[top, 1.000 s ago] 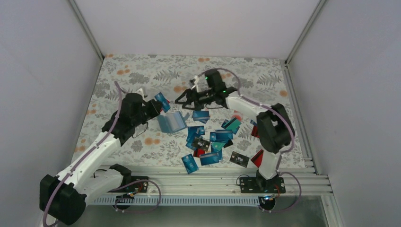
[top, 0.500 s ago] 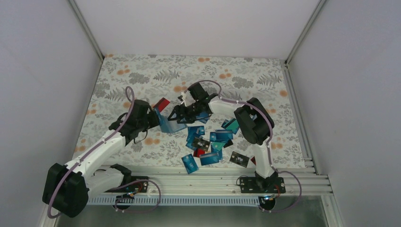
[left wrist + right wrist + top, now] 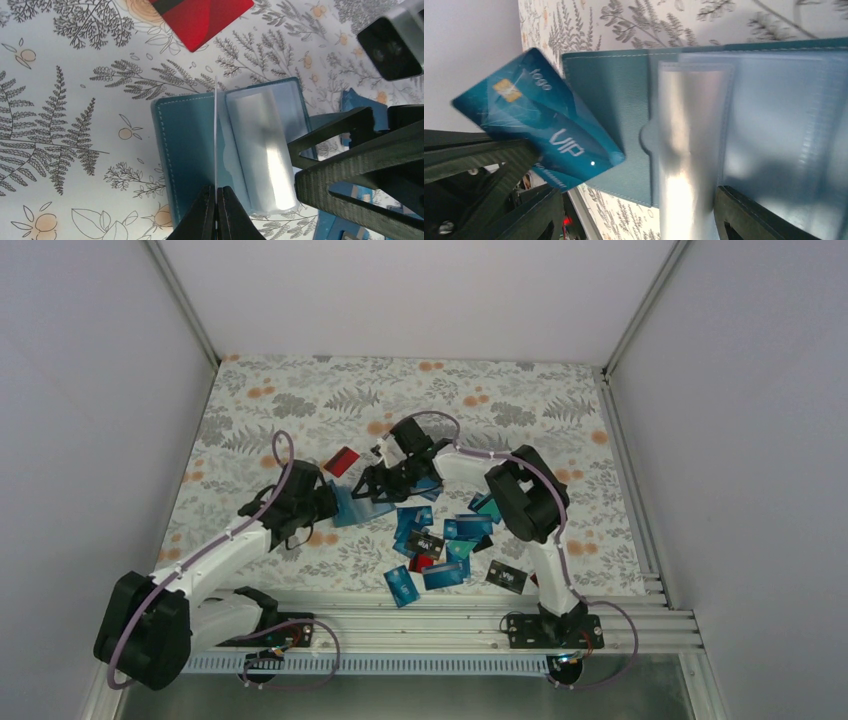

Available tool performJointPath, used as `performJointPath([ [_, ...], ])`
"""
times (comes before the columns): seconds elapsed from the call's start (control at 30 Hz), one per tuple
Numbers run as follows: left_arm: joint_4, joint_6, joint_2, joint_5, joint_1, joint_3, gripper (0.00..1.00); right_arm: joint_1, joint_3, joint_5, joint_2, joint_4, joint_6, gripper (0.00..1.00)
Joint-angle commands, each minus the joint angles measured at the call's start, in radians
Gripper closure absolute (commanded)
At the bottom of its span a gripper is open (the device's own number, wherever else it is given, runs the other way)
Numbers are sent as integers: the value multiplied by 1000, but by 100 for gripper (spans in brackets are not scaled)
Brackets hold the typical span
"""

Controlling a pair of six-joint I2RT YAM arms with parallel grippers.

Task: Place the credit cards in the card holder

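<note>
top view / left gripper (image 3: 330,502): I see it at the left edge of the card holder (image 3: 352,510); jaws too small to read from here.
top view / card holder: lies open on the floral cloth (image 3: 300,400), straight ahead of the left jaws and under the right gripper (image 3: 378,485).
top view / red card (image 3: 342,460): loose on the cloth, just beyond the left jaws, near the holder's far edge.
top view / credit cards (image 3: 440,540): loose heap on the base side of the right jaws, apart from the holder.
left wrist / left jaws: pinched tight on the teal VIP card (image 3: 215,130), seen edge-on as a thin line running straight out from my fingertips.
left wrist / card spot: stands on edge over the open holder, on the line between the dark teal flap and the clear pocket (image 3: 260,150).
left wrist / right gripper's fingers (image 3: 350,170): come in from the right of my jaws, spread apart, at the holder's right edge.
right wrist / teal VIP card: face showing, chip and "VIP" print, tilted, one corner over the teal inner face beside the pocket edge; I can't tell if it sits in a slot.
right wrist / right jaws: wide, gripping nothing; one fingertip over the clear pocket, contact unclear.
</note>
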Motion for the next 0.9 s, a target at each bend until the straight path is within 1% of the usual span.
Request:
performJointPath([
  [0.0,53,10,18,6,5,-39,98,41,57,-40,20,11,-14,24],
  [0.27,90,-12,-3,17,7,-102,98,79,105,-123,59,68,6,25],
  [0.47,132,-29,-65,72,16,-163,98,94,109,-148,104,108,19,26],
  [0.53,127,-35,-108,82,19,-180,97,94,106,-154,122,123,24,27],
  [0.6,142,-48,-176,125,39,-218,98,95,99,-163,143,135,25,29],
  [0.77,142,-92,-401,223,151,-313,98,95,77,-171,154,158,17,31],
  [0.87,117,-58,-500,250,224,-297,98,95,58,-171,150,162,7,31],
])
